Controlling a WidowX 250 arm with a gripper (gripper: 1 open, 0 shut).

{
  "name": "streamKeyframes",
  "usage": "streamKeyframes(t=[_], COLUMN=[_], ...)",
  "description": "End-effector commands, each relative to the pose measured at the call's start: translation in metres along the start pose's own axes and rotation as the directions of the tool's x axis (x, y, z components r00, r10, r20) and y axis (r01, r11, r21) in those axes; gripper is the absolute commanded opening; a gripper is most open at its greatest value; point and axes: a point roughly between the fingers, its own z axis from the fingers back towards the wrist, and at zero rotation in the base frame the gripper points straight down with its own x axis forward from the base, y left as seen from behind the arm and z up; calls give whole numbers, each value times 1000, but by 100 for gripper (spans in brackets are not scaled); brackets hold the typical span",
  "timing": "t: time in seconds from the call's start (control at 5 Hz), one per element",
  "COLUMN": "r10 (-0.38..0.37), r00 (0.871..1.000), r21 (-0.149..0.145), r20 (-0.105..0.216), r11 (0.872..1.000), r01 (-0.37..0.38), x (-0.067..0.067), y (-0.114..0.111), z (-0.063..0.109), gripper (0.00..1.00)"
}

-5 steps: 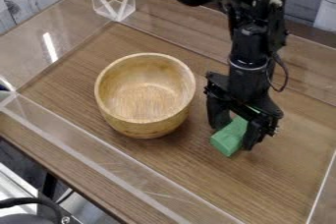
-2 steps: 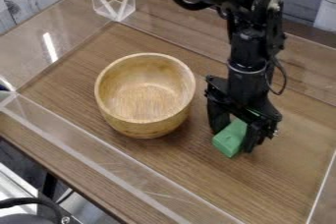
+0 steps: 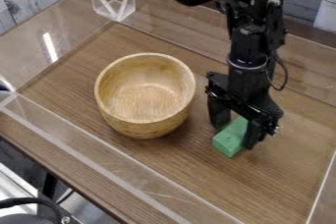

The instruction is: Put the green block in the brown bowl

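Most of the view is wooden tabletop [image 3: 138,169], and on it the job looks barely begun: the reach seems made, while the carrying and the placing are left. The black robot arm [image 3: 250,36] comes in from the far side and hangs down over the block's place, so the approach can be counted as largely done. The brown bowl [image 3: 147,126] stands upright at the arm's side, toward the left of the picture, its mouth facing up and no green block inside it. The fingers [image 3: 265,124] are spread open, low over the block and around its far part; no firm grip shows, and whether either one touches it I cannot tell. The green block [image 3: 231,140] appears to lie on the wood, near the bowl but outside it, its near end in plain sight and its far end partly hidden by the fingers. What remains, as I judge it, is to close on the block, lift it above the thick rim, bring it across over the bowl and let it drop in.
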Motion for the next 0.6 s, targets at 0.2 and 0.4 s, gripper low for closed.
streamKeyframes(t=[0.2,0.4], r10=[-2,-2], r00=[998,998], r21=[-1,-2], r20=[70,68], r11=[1000,1000], r01=[2,2], x=[9,10], y=[2,2], z=[20,20], gripper=[100,100])
